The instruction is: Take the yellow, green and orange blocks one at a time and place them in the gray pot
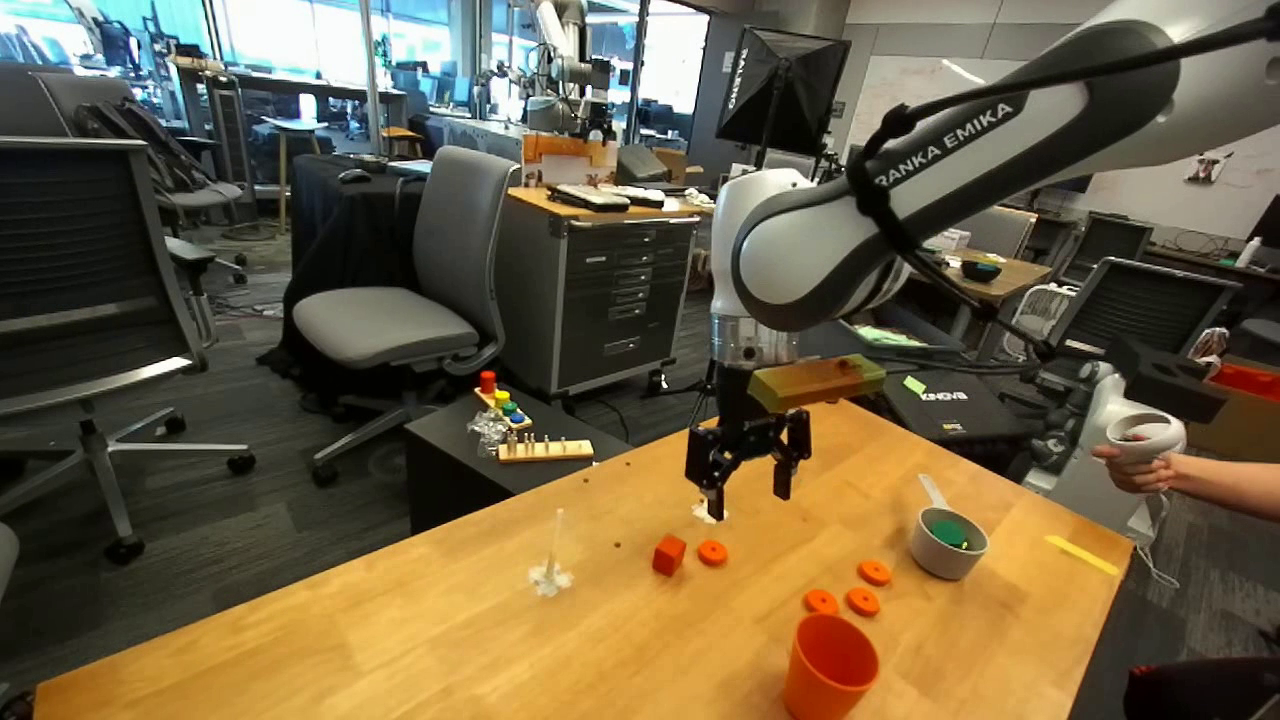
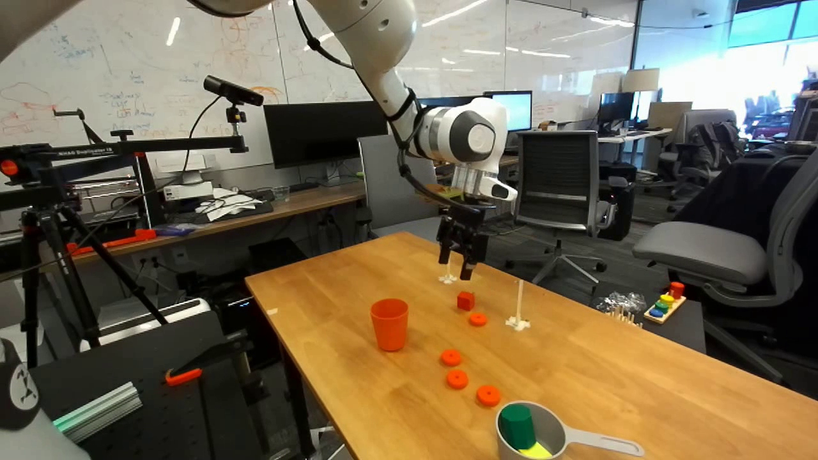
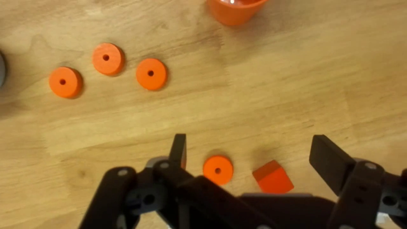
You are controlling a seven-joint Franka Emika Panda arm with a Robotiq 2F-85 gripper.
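Note:
The orange-red block [image 1: 669,555] sits on the wooden table and also shows in an exterior view [image 2: 466,301] and the wrist view [image 3: 275,179]. My gripper [image 1: 750,505] is open and empty above the table. In the wrist view, the block and an orange disc lie between the spread fingers [image 3: 249,140], below them and untouched. The gray pot [image 1: 948,562] stands apart, its handle out to one side. The green block [image 2: 517,427] and the yellow block [image 2: 537,451] lie inside it. Only the pot's edge [image 3: 1,70] shows in the wrist view.
An orange disc [image 1: 712,553] lies beside the orange-red block. Three more discs, one here [image 2: 456,379], lie between the orange cup [image 2: 390,326] and the pot. Thin upright pegs [image 2: 519,305] stand on the table. A person's hand [image 1: 1145,470] holds a controller.

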